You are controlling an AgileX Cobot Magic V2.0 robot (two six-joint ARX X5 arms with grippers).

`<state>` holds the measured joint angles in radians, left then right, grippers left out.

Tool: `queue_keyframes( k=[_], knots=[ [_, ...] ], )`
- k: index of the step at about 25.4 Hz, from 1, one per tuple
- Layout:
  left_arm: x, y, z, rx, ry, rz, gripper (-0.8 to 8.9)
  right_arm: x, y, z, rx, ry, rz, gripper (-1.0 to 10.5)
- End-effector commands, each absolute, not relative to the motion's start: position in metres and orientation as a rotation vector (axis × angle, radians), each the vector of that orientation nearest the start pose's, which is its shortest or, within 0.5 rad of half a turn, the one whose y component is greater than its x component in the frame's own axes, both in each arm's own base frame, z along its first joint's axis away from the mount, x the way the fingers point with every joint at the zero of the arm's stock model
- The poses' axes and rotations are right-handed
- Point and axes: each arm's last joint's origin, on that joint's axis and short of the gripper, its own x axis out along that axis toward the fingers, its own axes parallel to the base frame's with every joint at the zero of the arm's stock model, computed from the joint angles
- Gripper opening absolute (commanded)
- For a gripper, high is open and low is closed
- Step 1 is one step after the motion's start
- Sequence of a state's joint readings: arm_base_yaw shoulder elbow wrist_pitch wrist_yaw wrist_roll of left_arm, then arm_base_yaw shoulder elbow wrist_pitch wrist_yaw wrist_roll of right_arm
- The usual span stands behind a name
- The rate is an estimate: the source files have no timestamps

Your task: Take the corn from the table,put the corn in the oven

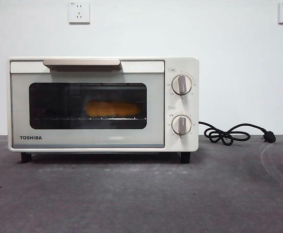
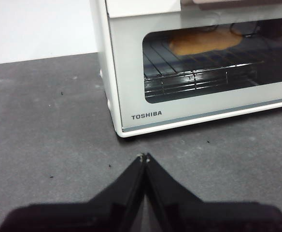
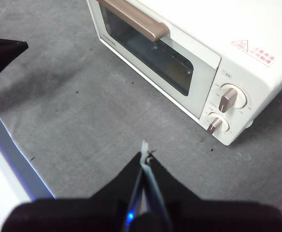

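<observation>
Lying on the wire rack inside the oven [image 1: 102,104], behind its shut glass door, the corn [image 1: 113,108] is well apart from both hands. The left hand [image 2: 144,158] hovers over the worktop [image 1: 141,194] before the oven's front corner, jaws pressed together and empty. The right hand [image 3: 146,155], likewise closed and empty, hangs above the worktop in front of the oven's knobs [image 3: 228,99].
</observation>
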<state>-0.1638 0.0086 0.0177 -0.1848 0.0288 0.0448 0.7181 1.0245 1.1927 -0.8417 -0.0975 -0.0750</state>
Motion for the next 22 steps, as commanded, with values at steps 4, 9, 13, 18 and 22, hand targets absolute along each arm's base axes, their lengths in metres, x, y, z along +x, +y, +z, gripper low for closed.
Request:
queue_keyframes(
  k=[4,9,13,18,22],
  knots=[
    [0.095,-0.0152,0.1503,0.055,0.16,-0.186,-0.04,0.1416,0.1273,0.3688,-0.283,0.627,0.809,0.0],
    [0.0954,-0.0123,0.1505,0.052,0.159,-0.155,-0.04,0.1416,0.1273,0.3688,-0.283,0.627,0.809,0.0],
    [0.0957,-0.0097,0.1505,0.05,0.159,-0.128,-0.04,0.1416,0.1273,0.3688,-0.283,0.627,0.809,0.0],
    [0.0959,-0.0075,0.1505,0.048,0.16,-0.105,-0.04,0.1416,0.1273,0.3688,-0.283,0.627,0.809,0.0],
    [0.096,-0.0065,0.1504,0.047,0.161,-0.094,-0.04,0.1416,0.1273,0.3688,-0.283,0.627,0.809,0.0]
  ],
)
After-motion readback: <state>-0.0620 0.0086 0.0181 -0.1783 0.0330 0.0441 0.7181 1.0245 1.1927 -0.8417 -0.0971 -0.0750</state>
